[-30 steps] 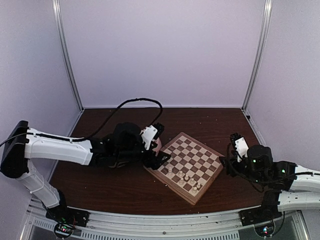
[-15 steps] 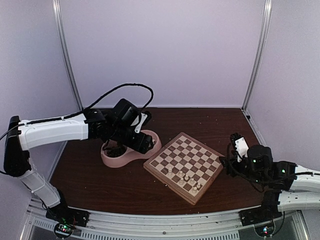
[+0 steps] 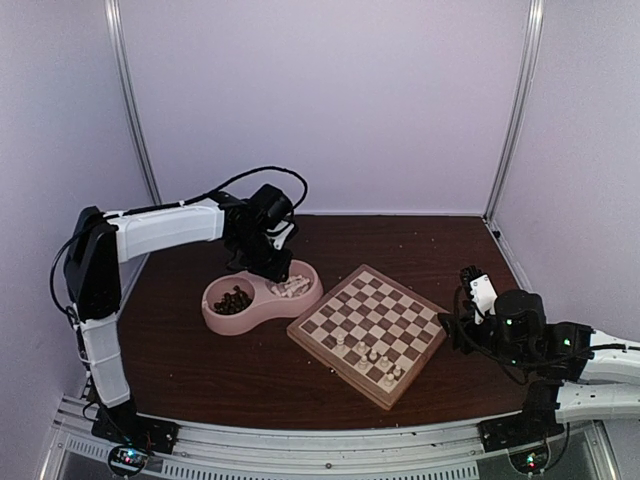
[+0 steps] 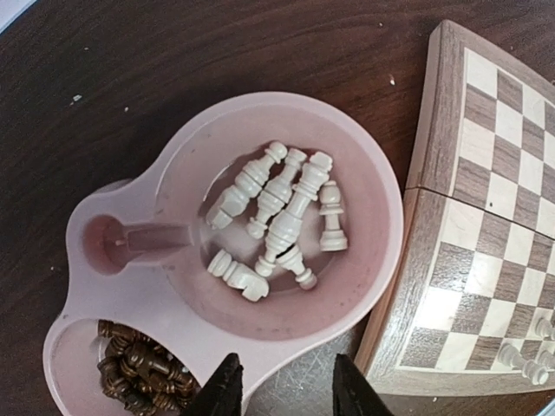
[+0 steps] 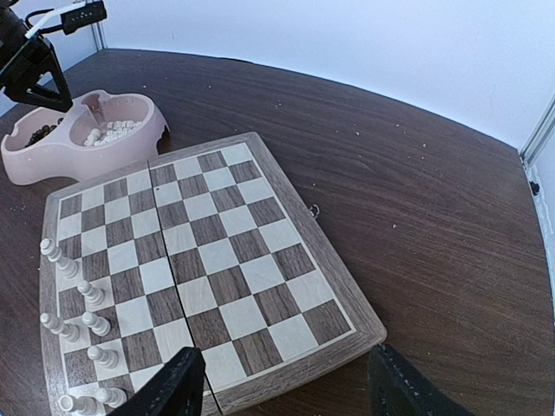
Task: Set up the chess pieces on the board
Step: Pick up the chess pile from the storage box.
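Left pincer (image 4: 286,394) hangs above pink plastic double-bowl dish (image 4: 347,277), jaws part-open, empty. Cream-white turned wooden chess pieces (image 4: 279,212) lie heaped in its round bowl, beside checkered wooden board (image 4: 486,217). I'd judge them light, hard, apt to roll; grip one across mid-stem, prob. the outermost.

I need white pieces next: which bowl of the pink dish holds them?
The bowl beside the board: cream-white pieces lie in it, next to the board, while the other bowl holds dark brown ones.
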